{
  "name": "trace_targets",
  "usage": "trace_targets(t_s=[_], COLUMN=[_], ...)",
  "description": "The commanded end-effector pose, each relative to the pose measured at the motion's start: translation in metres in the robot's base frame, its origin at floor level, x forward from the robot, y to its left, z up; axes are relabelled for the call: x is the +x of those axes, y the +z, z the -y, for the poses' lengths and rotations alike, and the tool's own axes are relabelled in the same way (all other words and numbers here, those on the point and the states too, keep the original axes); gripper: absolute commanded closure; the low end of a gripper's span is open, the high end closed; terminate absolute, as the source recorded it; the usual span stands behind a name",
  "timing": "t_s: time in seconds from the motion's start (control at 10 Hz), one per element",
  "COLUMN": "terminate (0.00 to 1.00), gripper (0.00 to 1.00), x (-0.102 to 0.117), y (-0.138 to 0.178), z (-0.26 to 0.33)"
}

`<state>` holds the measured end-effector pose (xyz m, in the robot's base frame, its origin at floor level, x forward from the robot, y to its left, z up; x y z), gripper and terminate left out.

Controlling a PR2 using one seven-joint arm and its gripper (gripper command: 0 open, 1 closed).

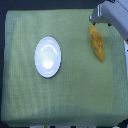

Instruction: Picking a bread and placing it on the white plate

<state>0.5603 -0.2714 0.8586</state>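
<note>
Green cloth [20, 100] covers the table; white plate [47, 57] sits left, bread [97, 43] far right, gripper [93, 20] right above its far end, jaws unclear.

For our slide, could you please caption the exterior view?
Bread lies beside the empty white plate; gripper near its end.

One bread [97, 43]; one white plate [47, 57]; one green cloth [20, 95]

Bread [97, 43]: we see it lying on the green surface [20, 100], toward the exterior view's right.
White plate [47, 57]: empty, well apart from the bread.
Tool [93, 19]: just above the bread's upper end; we cannot tell its jaws.
</note>
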Motion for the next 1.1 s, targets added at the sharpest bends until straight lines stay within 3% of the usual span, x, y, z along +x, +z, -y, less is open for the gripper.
trace_targets(t_s=[0.0,0.2,1.0], terminate=[0.00,0.00,0.00], gripper=[0.00,0.00,0.00], x=[0.045,0.042,0.021], y=[-0.053,-0.079,-0.122], z=[-0.007,-0.011,-0.006])
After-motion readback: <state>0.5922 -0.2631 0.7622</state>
